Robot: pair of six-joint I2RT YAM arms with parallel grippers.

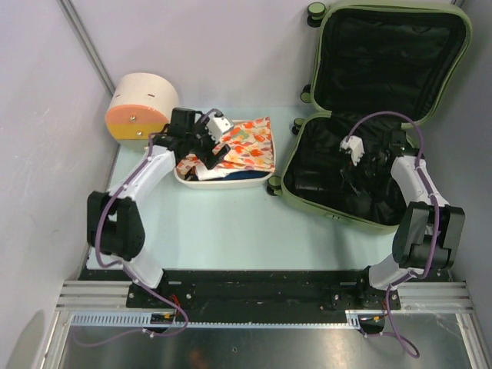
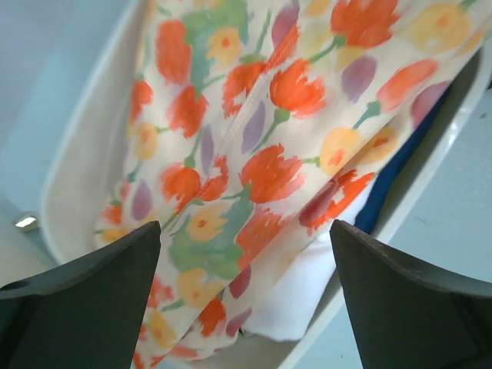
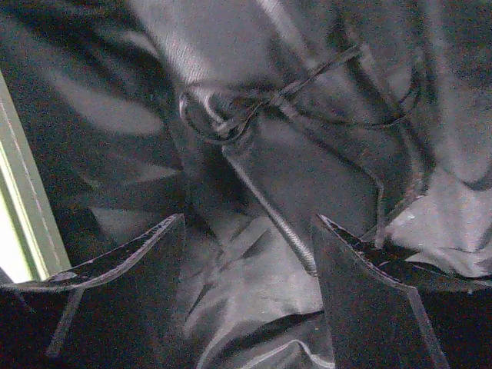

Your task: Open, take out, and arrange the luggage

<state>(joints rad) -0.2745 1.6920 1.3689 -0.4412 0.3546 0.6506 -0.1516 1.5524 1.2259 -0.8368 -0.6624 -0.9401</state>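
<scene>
The olive-green luggage [image 1: 392, 61] lies open at the right, its lid propped against the back wall and its black lining showing. My right gripper [image 1: 347, 173] reaches into the lower half. In the right wrist view that gripper [image 3: 248, 223] is open just above the crumpled black lining [image 3: 231, 292], with the edge of a black item and a thin cord ahead of the fingers and the green shell rim [image 3: 23, 200] at the left. My left gripper [image 1: 209, 157] hovers over the white tub [image 1: 223, 183]. It stands open [image 2: 244, 231] above a floral cloth [image 2: 254, 138], holding nothing.
Under the floral cloth [image 1: 250, 146] in the tub [image 2: 84, 131] lie a white cloth [image 2: 296, 304] and a blue one [image 2: 400, 165]. A round cream box with an orange front [image 1: 138, 108] stands at the back left, close to the left arm. Walls close in on three sides.
</scene>
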